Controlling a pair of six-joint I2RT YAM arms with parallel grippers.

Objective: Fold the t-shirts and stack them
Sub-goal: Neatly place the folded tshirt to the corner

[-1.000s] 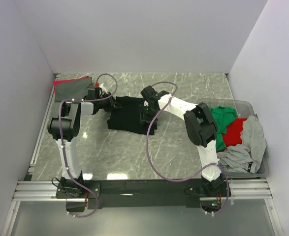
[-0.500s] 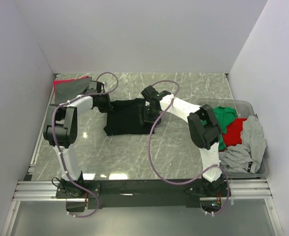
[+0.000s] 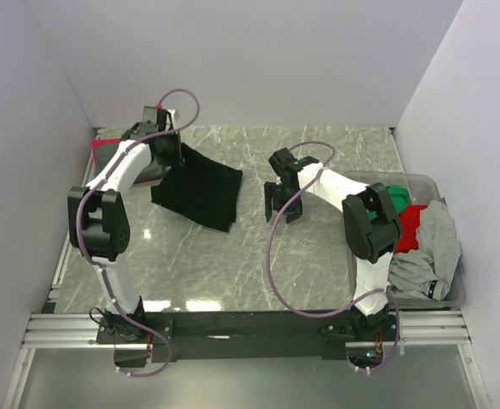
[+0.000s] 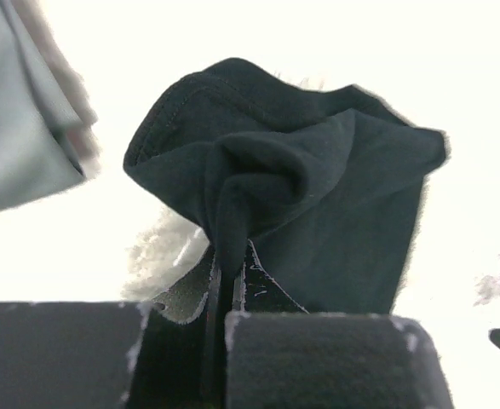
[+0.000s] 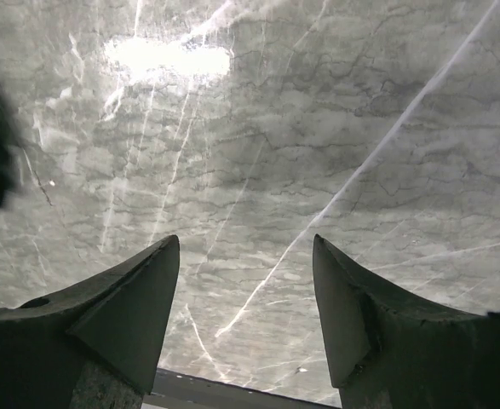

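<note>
Plainly, left jaws clamp a fold of black t-shirt; right jaws gape wide, empty

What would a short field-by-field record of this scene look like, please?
left gripper: shut on black shirt, held up by one edge, rest hanging toward table
right gripper: open, empty, over bare table
pile: far left corner, grey cloth over red
bin: right side, holds green shirt, red shirt, grey shirt, all unfolded
</note>
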